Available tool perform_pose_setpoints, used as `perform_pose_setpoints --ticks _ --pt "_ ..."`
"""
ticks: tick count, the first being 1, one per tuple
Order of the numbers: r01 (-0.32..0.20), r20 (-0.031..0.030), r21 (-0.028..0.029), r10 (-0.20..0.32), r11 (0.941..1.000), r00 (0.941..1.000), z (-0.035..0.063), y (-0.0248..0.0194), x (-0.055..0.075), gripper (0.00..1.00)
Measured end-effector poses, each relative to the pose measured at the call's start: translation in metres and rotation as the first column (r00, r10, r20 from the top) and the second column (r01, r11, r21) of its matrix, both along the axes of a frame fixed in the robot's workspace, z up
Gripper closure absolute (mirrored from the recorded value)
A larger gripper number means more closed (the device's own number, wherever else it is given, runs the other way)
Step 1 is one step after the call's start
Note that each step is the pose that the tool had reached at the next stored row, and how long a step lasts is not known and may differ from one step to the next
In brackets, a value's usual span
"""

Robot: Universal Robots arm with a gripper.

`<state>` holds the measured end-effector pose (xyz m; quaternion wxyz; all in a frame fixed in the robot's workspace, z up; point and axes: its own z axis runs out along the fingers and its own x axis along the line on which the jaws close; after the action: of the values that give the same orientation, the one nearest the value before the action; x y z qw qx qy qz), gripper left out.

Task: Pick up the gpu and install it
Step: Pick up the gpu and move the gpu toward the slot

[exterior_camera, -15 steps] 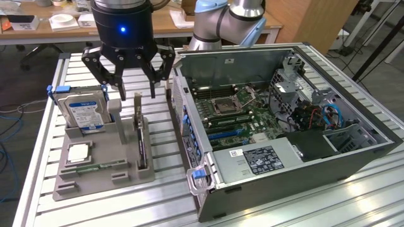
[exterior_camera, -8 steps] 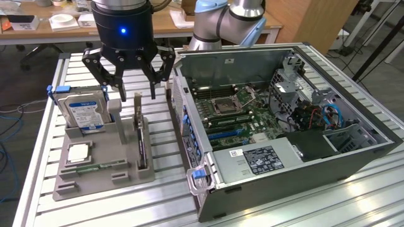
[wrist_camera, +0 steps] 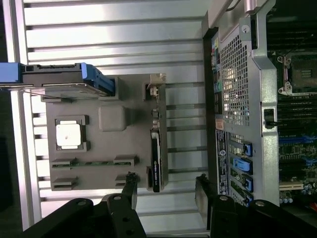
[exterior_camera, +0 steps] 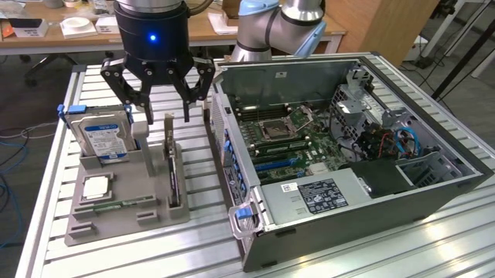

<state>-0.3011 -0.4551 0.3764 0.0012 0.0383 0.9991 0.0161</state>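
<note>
gpu (exterior_camera: 171, 168) upright in grey tray (exterior_camera: 83, 230), hard drive (exterior_camera: 104, 138) beside

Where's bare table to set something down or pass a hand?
Free: silver slatted table between the grey plastic parts tray and its near edge; also exterior view's lower right, beside the black computer case. Crowded: narrow strip between tray and case; open black gripper above tray.
</note>
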Motion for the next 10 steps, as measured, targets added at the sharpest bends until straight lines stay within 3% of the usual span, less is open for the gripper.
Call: perform_pose_setpoints --ticks 10 --pt "0.0 -0.0001 0.0 0.0 1.0 1.0 -0.0051 0.0 0.0 0.41"
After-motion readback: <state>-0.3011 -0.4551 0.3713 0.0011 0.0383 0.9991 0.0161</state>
